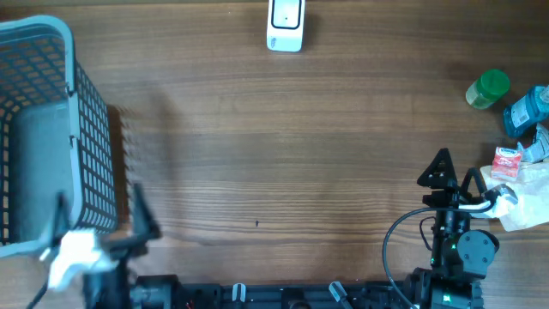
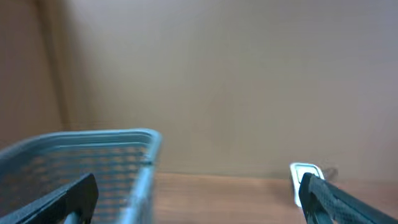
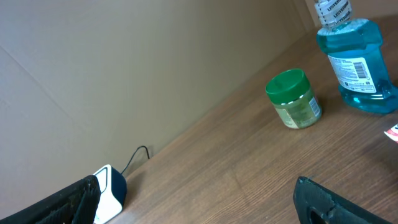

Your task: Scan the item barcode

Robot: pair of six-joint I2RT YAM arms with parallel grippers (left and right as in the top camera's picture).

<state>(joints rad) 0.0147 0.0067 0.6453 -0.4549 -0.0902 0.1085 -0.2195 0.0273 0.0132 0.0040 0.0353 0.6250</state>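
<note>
In the overhead view the blue bottle (image 1: 527, 110) and a crumpled white wrapper (image 1: 525, 206) are cut off by the right edge, and a small red-and-white packet's print is too small to read. Both wrist views show the scanner (image 1: 285, 26) partly hidden behind a finger.

The right gripper (image 1: 455, 174) has its jaws wide apart and holds nothing. The packet lies just to its right, with the wrapper beside it. The green-lidded jar (image 3: 292, 99) and the bottle, label with barcode facing the wrist camera, stand ahead and to its right. The scanner lies well ahead and to its left, across bare table (image 1: 283, 154).

The left gripper (image 1: 101, 216) is spread wide too and holds nothing. It is at the near corner of the blue basket (image 1: 86, 129), which fills the space ahead and to its left. The scanner is far ahead to its right.
</note>
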